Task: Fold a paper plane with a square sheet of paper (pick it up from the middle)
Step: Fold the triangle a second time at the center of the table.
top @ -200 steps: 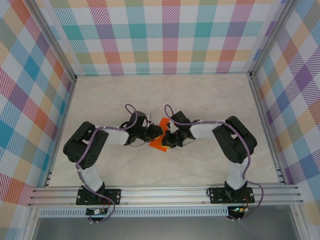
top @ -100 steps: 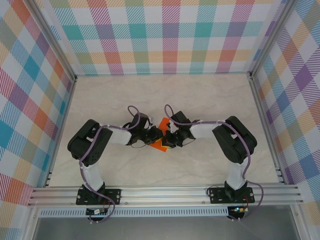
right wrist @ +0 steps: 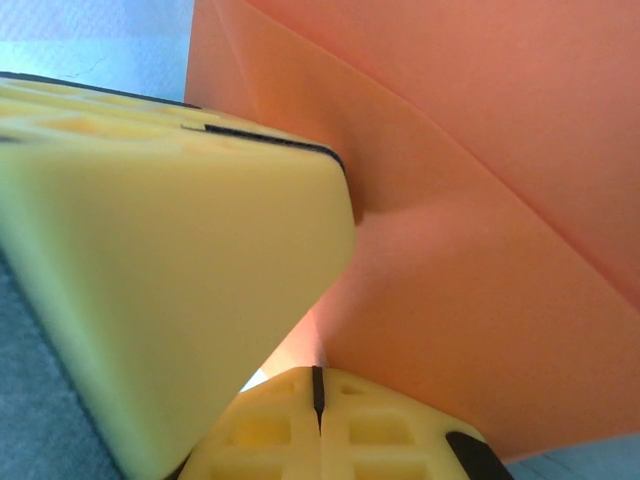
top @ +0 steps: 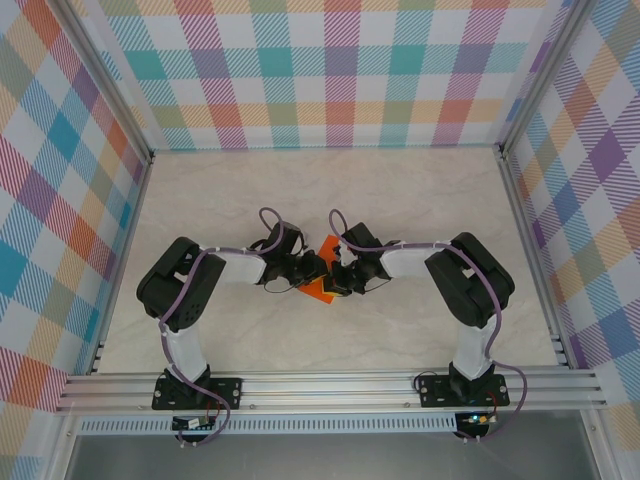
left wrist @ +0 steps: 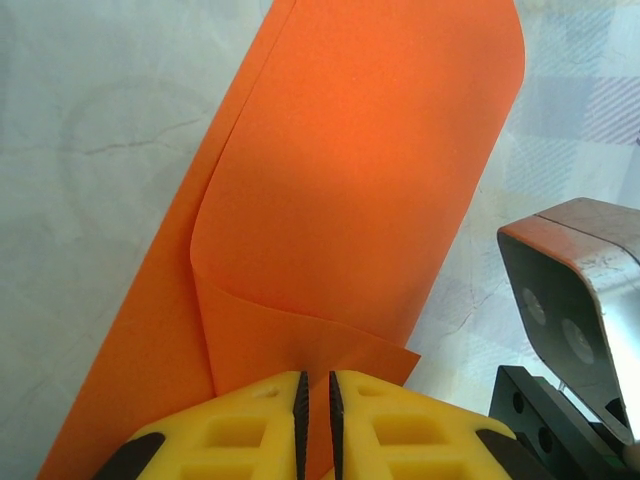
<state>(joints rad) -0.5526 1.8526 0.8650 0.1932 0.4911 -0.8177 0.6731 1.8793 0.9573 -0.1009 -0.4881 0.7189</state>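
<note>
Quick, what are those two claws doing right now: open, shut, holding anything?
Left gripper: slightly open, at the orange paper.
Right gripper: closed, apparently on the same paper's edge.

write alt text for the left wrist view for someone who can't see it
A folded sheet of orange paper stretches away over a pale marbled table, its near edge under the slightly parted yellow fingers of the left gripper at the bottom of the frame. A grey metal part of the other arm sits at the lower right.
</note>
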